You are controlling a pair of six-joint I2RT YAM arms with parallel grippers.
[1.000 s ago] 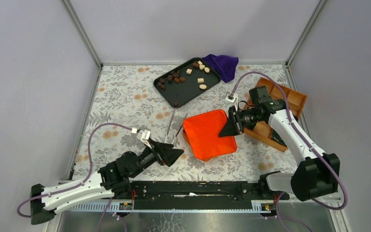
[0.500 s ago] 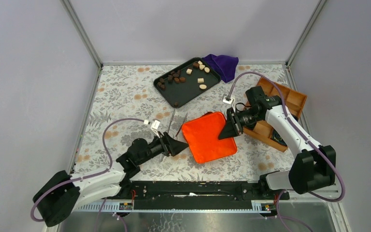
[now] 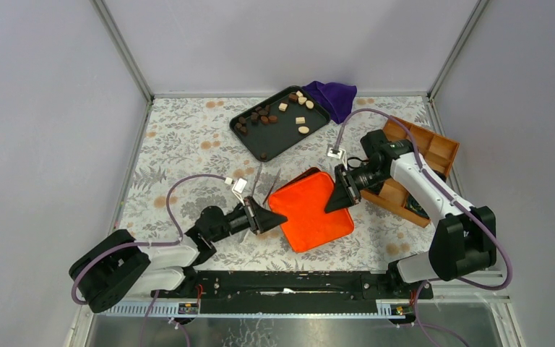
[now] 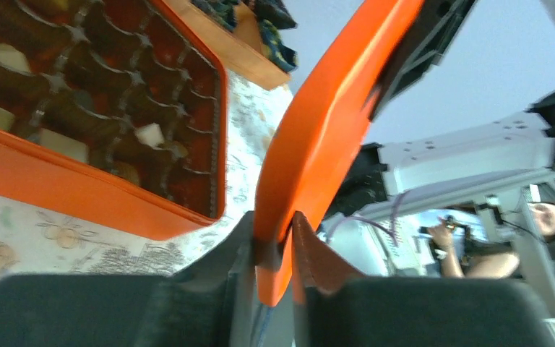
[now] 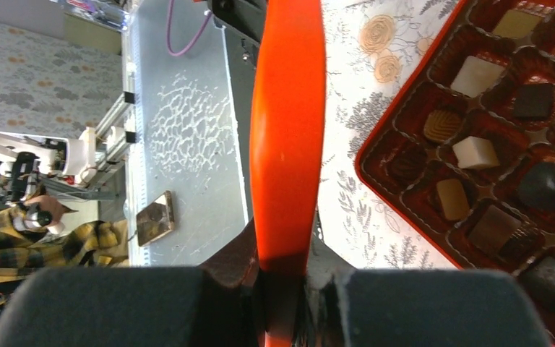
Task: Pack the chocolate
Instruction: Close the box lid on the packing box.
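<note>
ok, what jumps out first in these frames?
The bright orange lid at table centre, pinched at opposite edges by the left gripper and the right gripper. It is held over the orange box, whose cells hold several boxed chocolates. Next comes the black tray at the far side, with loose chocolates scattered on it.

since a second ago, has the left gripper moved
Yes. The left gripper moved right and slightly toward the tray, and is now clamped on the edge of the lid.
</note>
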